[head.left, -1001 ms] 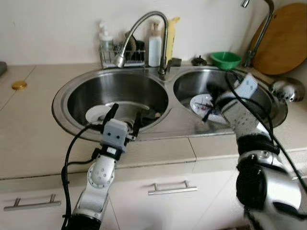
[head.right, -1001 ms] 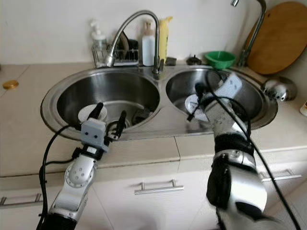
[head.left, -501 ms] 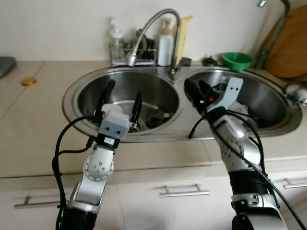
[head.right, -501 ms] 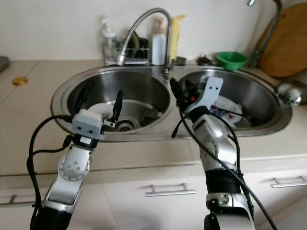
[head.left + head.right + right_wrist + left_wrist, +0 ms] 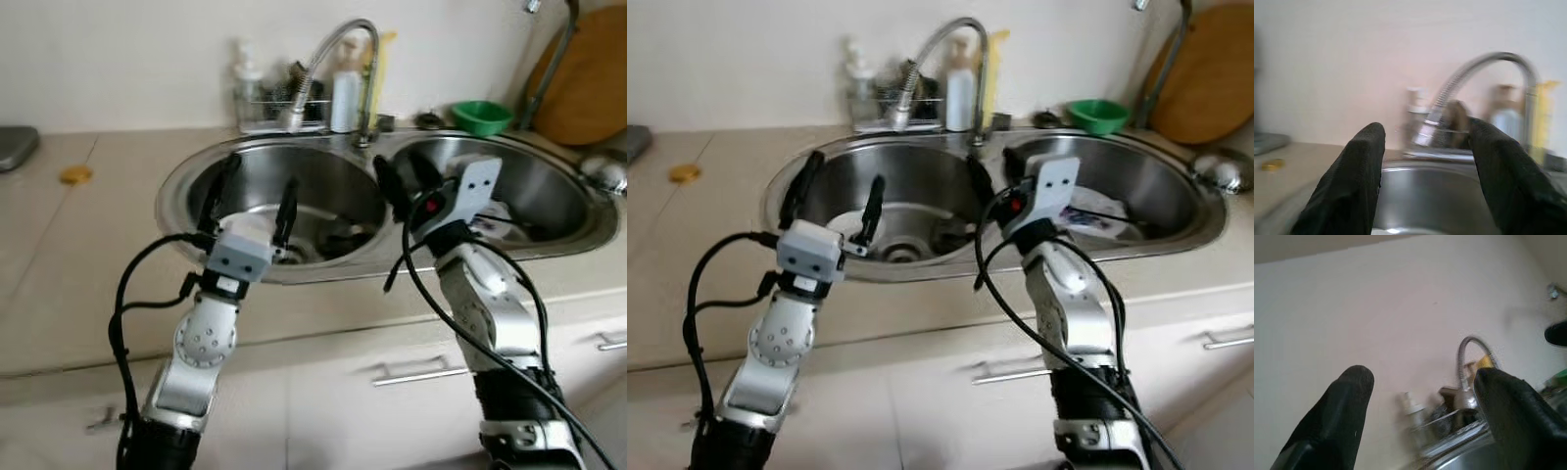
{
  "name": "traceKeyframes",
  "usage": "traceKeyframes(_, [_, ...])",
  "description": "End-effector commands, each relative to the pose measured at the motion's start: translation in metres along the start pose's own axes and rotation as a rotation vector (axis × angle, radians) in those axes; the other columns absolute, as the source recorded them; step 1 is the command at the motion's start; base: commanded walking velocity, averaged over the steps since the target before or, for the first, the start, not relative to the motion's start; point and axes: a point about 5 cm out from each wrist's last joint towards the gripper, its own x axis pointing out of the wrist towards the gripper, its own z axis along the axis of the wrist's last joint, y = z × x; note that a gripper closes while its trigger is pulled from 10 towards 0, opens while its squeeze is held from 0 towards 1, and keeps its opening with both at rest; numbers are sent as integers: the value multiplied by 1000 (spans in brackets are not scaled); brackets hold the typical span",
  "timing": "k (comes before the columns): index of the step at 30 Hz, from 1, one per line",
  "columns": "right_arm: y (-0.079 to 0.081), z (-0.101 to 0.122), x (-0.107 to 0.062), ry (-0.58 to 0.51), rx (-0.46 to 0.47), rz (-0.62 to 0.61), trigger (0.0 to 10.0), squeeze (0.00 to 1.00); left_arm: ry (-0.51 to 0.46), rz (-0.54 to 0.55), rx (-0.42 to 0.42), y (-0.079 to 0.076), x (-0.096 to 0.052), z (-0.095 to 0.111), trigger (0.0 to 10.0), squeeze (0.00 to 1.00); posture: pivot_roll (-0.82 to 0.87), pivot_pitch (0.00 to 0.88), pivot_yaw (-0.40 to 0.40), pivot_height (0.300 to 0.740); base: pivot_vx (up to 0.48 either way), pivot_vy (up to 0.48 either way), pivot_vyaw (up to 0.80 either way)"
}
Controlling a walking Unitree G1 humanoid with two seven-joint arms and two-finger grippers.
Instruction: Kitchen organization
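A steel double sink (image 5: 176,186) lies before me. My left gripper (image 5: 260,178) is raised over the front of the left basin, open, with nothing between its fingers (image 5: 1337,416). My right gripper (image 5: 400,176) is up over the divider between the basins, open and empty, and its fingers (image 5: 1354,176) point toward the faucet (image 5: 1474,81). A white plate (image 5: 255,211) and a dark item (image 5: 343,235) lie in the left basin. A patterned white plate (image 5: 1097,215) lies in the right basin, partly hidden by my right arm.
The gooseneck faucet (image 5: 338,54) stands behind the divider, beside a wire rack with bottles (image 5: 279,103). A green bowl (image 5: 480,116), a round wooden board (image 5: 588,88) and a metal lid (image 5: 605,171) are at the back right. A small yellow thing (image 5: 73,174) lies on the left counter.
The camera has shifted. My right gripper has come up out of the right basin to above the divider. My left gripper has risen a little over the left basin's front rim.
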Motion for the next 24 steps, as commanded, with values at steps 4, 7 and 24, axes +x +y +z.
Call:
traceKeyframes(4, [-9,3,-7,-16,-46,-74,10000,0,-29,-17,10,-5,2,4,10000,0,-1,0,-33,740,0,0,-400])
traceKeyframes(7, [-12,0,-11,-9,-69,-107,10000,0,-24,-26,12,-7,1,4,10000,0,-2,0,-34,740,0,0,-800])
traceKeyframes(24, [-12,0,-26,-66,-120,-207,10000,0,-50,-54,7,-13,2,8,10000,0,-15,0,-24,740,0,-424,-800])
